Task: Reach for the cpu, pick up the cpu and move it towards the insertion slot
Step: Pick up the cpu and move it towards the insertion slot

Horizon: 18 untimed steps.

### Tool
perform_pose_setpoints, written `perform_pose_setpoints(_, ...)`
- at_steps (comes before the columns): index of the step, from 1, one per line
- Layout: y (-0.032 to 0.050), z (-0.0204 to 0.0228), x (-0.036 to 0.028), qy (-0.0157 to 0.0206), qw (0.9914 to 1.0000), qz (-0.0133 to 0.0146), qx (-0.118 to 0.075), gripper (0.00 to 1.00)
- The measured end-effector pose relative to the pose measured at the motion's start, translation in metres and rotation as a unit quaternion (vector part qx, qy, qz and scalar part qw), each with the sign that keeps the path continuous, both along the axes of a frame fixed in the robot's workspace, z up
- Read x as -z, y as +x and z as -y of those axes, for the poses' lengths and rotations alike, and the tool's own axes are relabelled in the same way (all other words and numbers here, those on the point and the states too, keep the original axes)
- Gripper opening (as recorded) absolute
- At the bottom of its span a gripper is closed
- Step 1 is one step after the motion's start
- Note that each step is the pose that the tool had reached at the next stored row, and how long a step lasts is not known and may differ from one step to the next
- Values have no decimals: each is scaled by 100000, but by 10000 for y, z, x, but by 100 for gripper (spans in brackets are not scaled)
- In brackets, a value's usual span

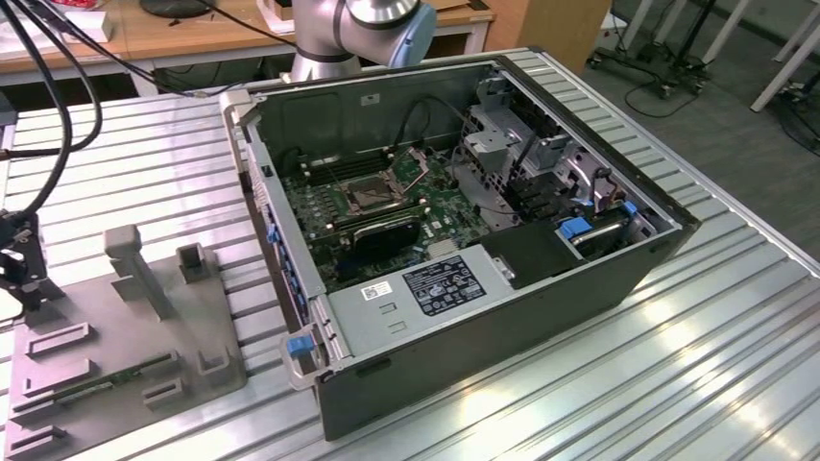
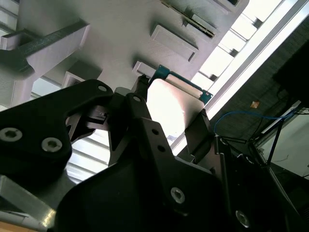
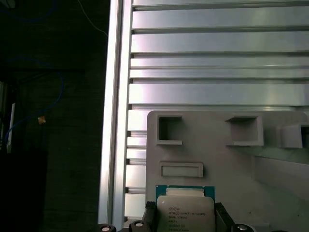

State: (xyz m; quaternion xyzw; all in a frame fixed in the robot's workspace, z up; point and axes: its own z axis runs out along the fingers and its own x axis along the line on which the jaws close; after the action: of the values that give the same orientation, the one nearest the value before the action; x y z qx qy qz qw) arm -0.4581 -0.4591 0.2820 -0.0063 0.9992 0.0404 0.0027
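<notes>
The cpu (image 3: pixel 186 209), a flat square chip with a silvery top plate and a thin green rim, sits between my gripper's two dark fingers (image 3: pixel 150 212) in both wrist views. My gripper (image 2: pixel 169 113) is shut on the cpu (image 2: pixel 170 107), one finger at each opposite edge, over the grey plastic tray (image 3: pixel 231 159). In the exterior view the gripper (image 1: pixel 18 264) hangs at the far left over the tray's (image 1: pixel 129 355) edge. The insertion slot (image 1: pixel 369 195), a dark square socket in a silvery bracket, lies on the green board inside the open computer case, well to the exterior view's right of the gripper.
The open computer case (image 1: pixel 513 288) lies on a ribbed metal table (image 1: pixel 615 384), with its black walls around the board. The tray carries upright posts (image 1: pixel 132 269) and rectangular recesses (image 3: pixel 170 129). Cables (image 1: pixel 52 115) hang at the exterior view's left. The table edge (image 3: pixel 115 111) runs beside the tray.
</notes>
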Motion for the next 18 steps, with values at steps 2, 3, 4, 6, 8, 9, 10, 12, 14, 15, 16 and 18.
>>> perform_pose_setpoints(2, 0, 0, -12, -20, 100000, -6, 0, 55)
perform_pose_setpoints(3, 0, 0, -17, -36, 100000, -4, 0, 55)
perform_pose_setpoints(4, 0, 0, -22, -52, 100000, 3, -1, 55)
perform_pose_setpoints(6, 0, 0, -30, -79, 100000, 5, 0, 55)
perform_pose_setpoints(8, 0, 0, -36, -93, 100000, 3, 2, 55)
perform_pose_setpoints(9, 1, 0, -38, -112, 100000, 5, -2, 55)
perform_pose_setpoints(10, 1, 0, -39, -130, 100000, 4, -1, 55)
perform_pose_setpoints(12, 0, 0, -41, -193, 100000, 3, 0, 55)
perform_pose_setpoints(14, 0, 0, -45, -282, 100000, -7, 1, 55)
perform_pose_setpoints(15, 0, 0, -47, -336, 99999, -5, 1, 55)
perform_pose_setpoints(16, 0, 0, -48, -377, 99999, -2, -1, 55)
perform_pose_setpoints(18, 1, 0, -55, -411, 99999, -1, -1, 55)
